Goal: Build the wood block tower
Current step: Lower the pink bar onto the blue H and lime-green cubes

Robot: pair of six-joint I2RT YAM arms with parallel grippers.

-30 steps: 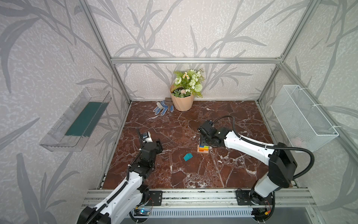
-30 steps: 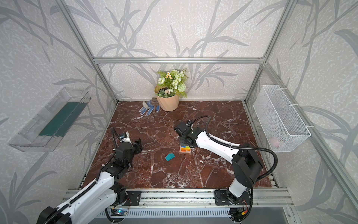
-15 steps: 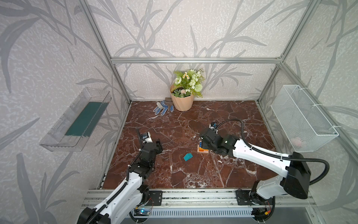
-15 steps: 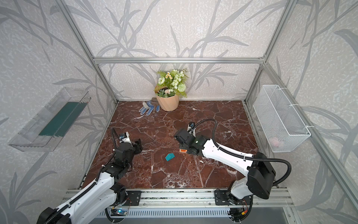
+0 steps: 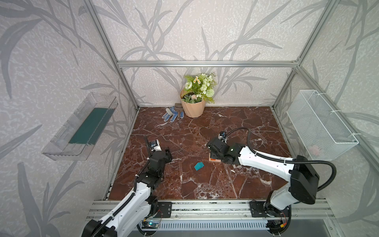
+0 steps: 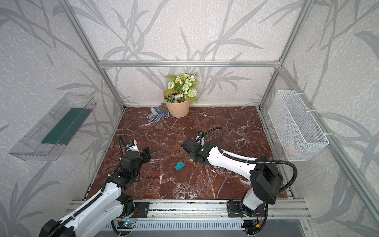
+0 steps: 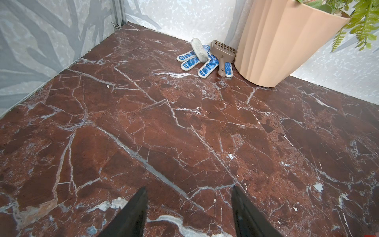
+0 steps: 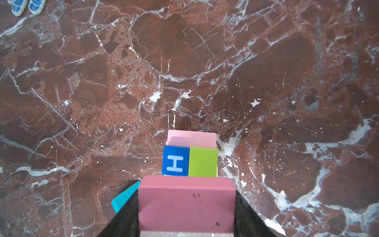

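Just changed: within the last second the right arm has shifted and turned a little, keeping the right gripper (image 8: 184,186) over the tower (image 5: 214,160).
Meaning: this looks like the placing step, with the next layer about to go down.
Right gripper: clamped on one pink block (image 8: 186,207), held close by the cubes.
Left gripper (image 7: 189,197): jaws apart, empty, unmoved over bare desk (image 5: 205,184).
Tower top: one blue "H" cube (image 8: 175,162) and one green cube (image 8: 203,162) sit side by side on one pale pink block (image 8: 191,138); lower layers are hidden.
Loose: one teal piece (image 5: 199,165) lies on the desk, apart from the tower.
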